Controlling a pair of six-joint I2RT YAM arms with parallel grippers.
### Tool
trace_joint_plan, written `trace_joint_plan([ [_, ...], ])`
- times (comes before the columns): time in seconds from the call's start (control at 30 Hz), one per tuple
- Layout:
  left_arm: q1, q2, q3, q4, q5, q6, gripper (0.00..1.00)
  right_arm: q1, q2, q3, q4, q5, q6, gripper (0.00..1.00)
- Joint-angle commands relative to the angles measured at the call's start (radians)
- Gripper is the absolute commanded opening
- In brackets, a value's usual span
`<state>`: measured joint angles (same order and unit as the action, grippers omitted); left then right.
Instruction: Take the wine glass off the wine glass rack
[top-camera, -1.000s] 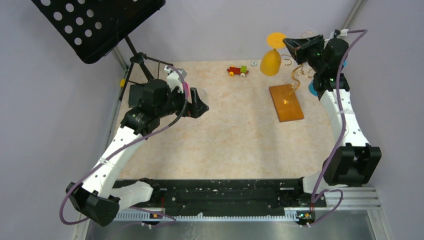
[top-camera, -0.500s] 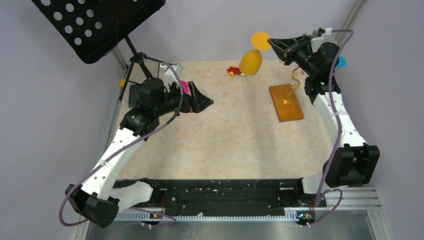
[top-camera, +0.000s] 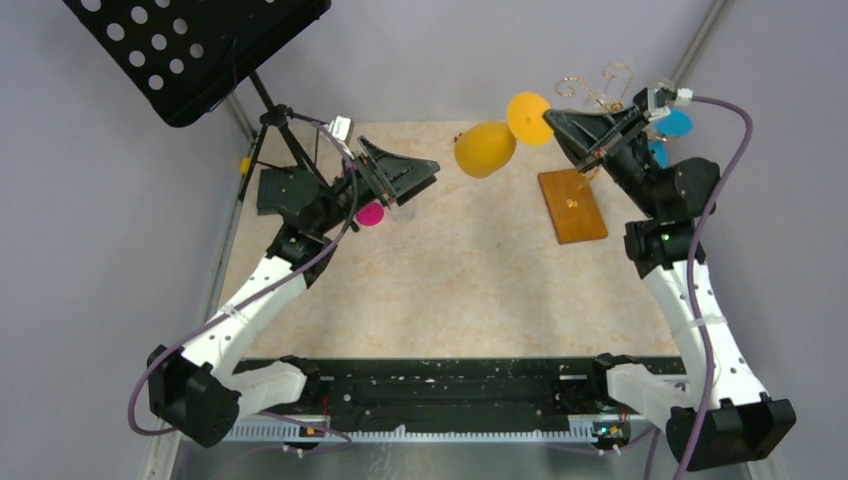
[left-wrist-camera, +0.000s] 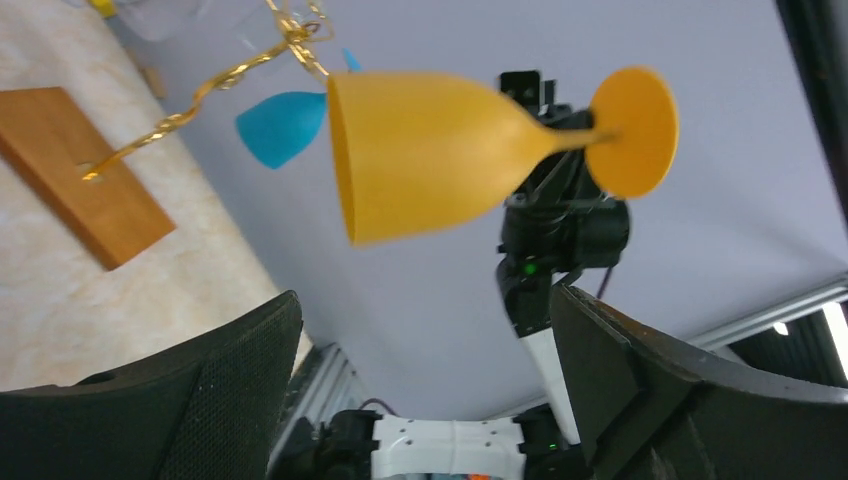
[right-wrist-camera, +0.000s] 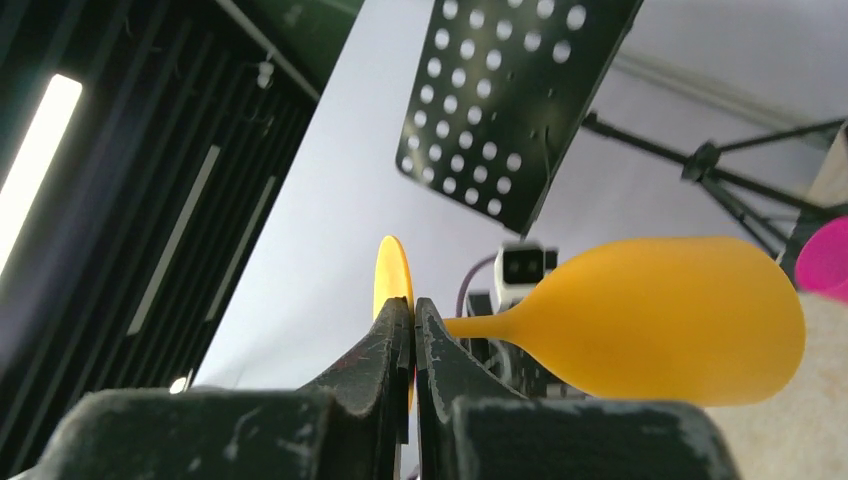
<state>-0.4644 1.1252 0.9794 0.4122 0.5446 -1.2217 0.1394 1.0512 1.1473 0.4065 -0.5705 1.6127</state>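
Note:
The orange wine glass (top-camera: 485, 148) lies sideways in the air, clear of the rack, left of the gold wire wine glass rack (top-camera: 592, 88) and its wooden base (top-camera: 572, 205). My right gripper (top-camera: 550, 117) is shut on the glass's flat foot (right-wrist-camera: 391, 278); the bowl (right-wrist-camera: 670, 320) points away to the left. My left gripper (top-camera: 415, 172) is open and empty, raised and facing the glass (left-wrist-camera: 430, 155) from a short gap away. A blue glass (top-camera: 676, 122) still hangs on the rack; it also shows in the left wrist view (left-wrist-camera: 280, 128).
A black music stand (top-camera: 200, 50) on a tripod stands at the back left. A pink glass (top-camera: 370, 213) and a clear glass (top-camera: 401, 205) sit under my left gripper. The rack base shows in the left wrist view (left-wrist-camera: 80, 200).
My right gripper has carried the orange glass up and to the left, away from the rack. My left gripper has risen and swung right toward the glass.

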Motion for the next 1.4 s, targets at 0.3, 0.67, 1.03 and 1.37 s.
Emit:
trace_joint_plan([
  [0.3,-0.159,0.074,-0.047,0.309,-0.034,-0.236,0.91,0.090,-0.182,-0.194,0.082,0.002,0.100,0.00],
  [0.67,-0.165,-0.014,-0.097,0.180,-0.139,-0.113,0.93,0.090,-0.227,-0.186,0.014,0.038,0.057,0.00],
  [1.03,-0.158,0.057,-0.001,0.301,-0.035,-0.138,0.88,0.091,-0.260,-0.174,-0.003,0.051,0.066,0.00],
  [1.37,-0.157,0.031,-0.013,0.492,0.044,-0.238,0.52,0.091,-0.249,-0.255,0.050,0.080,0.118,0.00],
])
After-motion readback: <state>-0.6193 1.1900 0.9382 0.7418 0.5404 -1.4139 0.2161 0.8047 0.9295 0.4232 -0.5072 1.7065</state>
